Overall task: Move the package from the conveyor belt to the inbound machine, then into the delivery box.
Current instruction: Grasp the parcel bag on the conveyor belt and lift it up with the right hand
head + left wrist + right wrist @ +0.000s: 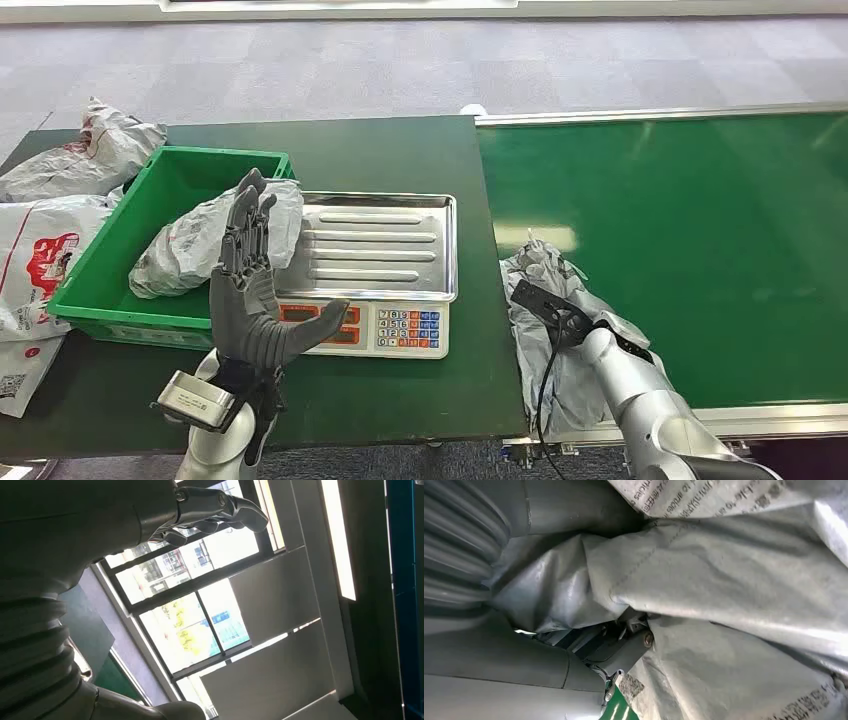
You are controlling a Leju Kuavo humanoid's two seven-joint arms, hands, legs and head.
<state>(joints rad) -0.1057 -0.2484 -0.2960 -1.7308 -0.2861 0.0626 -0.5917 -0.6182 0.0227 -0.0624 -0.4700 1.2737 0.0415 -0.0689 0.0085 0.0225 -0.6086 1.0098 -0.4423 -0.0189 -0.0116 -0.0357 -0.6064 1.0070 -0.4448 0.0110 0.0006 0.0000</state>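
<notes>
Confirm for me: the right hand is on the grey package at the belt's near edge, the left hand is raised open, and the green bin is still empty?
Not quite. The green bin already holds a grey bagged package, as the head view shows. The rest stands: the right hand is on the grey package at the belt's edge, and the left hand is raised open.

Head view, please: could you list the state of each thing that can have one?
Left hand: raised, fingers spread, holding nothing.
Right hand: down on the grey package, grip unclear.
Grey package: crumpled, on the conveyor belt edge.
Green bin: holds one bag.
Scale tray: bare.
Scale display: lit.
</notes>
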